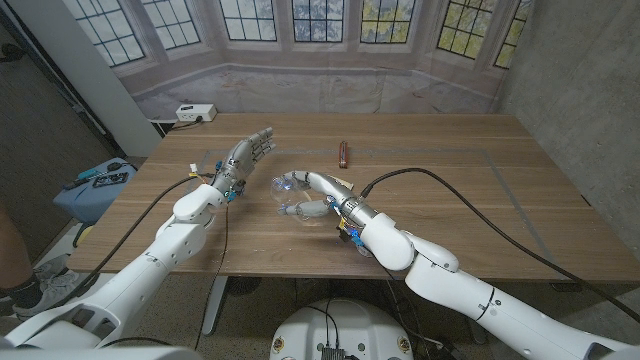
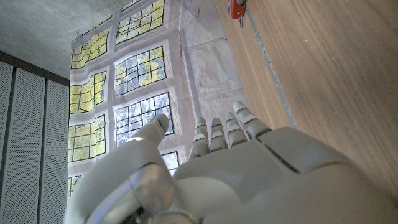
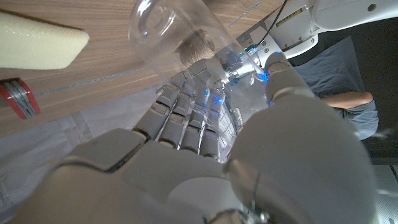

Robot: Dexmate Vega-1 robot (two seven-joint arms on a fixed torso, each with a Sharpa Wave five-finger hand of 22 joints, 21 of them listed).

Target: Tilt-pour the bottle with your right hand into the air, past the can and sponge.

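Bottle gripped and tipped, pour in hand.

My right hand wraps the clear bottle over the table's middle, mouth angled left, the pocket knife beyond it. Left hand waits with fingers spread, holding nothing. Next I'd judge: hold the tilt, then level it.

A clear plastic bottle is held tilted near mid-table, well short of the reddish pocket knife on its side.

Your arms: glossy white rounded shells, black cables running down each. Left hand and right hand are light grey, segmented fingers, blue lights at the wrists.
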